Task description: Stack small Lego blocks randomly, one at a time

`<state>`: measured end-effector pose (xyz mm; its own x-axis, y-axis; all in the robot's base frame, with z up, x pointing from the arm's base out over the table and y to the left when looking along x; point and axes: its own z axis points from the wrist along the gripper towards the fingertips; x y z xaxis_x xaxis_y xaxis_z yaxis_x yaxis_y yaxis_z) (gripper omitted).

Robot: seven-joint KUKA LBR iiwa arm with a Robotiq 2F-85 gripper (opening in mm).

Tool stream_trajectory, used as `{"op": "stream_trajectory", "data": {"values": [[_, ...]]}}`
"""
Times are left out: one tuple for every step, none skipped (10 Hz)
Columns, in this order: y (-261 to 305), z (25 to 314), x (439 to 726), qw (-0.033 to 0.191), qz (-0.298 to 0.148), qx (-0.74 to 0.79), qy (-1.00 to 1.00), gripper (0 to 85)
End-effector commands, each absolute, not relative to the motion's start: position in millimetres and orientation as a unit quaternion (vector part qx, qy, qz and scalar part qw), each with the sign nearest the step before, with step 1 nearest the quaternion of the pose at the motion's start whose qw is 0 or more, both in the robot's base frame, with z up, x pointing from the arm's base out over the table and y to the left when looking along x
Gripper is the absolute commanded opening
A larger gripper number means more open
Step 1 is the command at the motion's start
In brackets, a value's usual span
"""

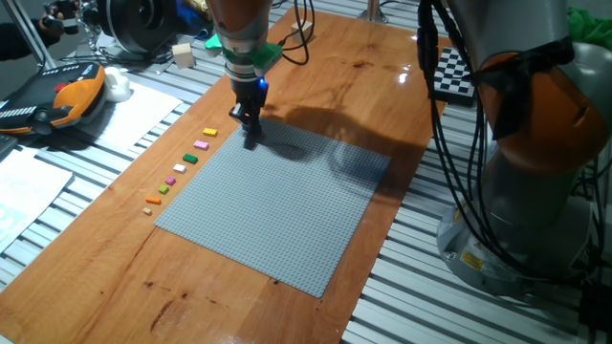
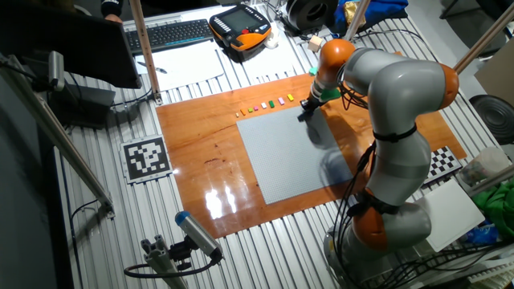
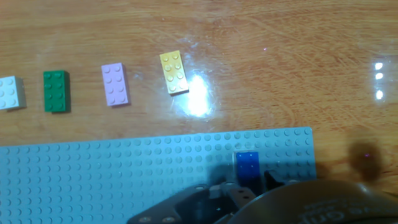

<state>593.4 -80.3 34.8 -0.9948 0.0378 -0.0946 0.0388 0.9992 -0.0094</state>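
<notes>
A blue Lego block [image 3: 247, 165] sits on the grey studded baseplate [image 3: 112, 180] right at the gripper [image 3: 249, 184], near the baseplate's corner; in the hand view the block shows just ahead of the dark fingertips [image 3: 271, 179], and whether they pinch it or merely stand over it cannot be told, though the jaws are slightly apart. Beyond the gripper, off the baseplate's edge on the bare wooden table [image 3: 280, 68], lies a row of loose blocks: a yellow block [image 3: 173, 72] closest, then to its left a pink block [image 3: 115, 84], a green block [image 3: 56, 91] and a white block [image 3: 10, 93], each apart from its neighbour. In one fixed view the gripper [image 1: 251, 134] points down at the baseplate's far corner, and the row of small blocks [image 1: 179, 168] runs along the baseplate's left edge, away from the hand. From the other fixed view the arm [image 2: 385, 88] bends over the table to reach that corner.
</notes>
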Motion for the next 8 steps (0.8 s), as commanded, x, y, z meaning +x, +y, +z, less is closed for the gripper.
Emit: {"op": "stream_trajectory", "data": {"values": [[-80, 36, 594, 0.049, -0.006, 0.020, 0.999, 34.0], [-80, 36, 594, 0.049, -0.006, 0.020, 0.999, 34.0], [-80, 40, 594, 0.047, -0.006, 0.020, 0.999, 34.0], [-80, 52, 593, 0.040, -0.007, 0.020, 0.999, 34.0], [-79, 62, 592, 0.034, -0.010, 0.022, 0.999, 34.0], [-79, 65, 591, 0.034, -0.011, 0.018, 0.999, 34.0], [-79, 61, 592, 0.030, -0.005, 0.006, 1.000, 0.0], [-79, 56, 592, 0.030, -0.001, 0.004, 1.000, 0.0]]}}
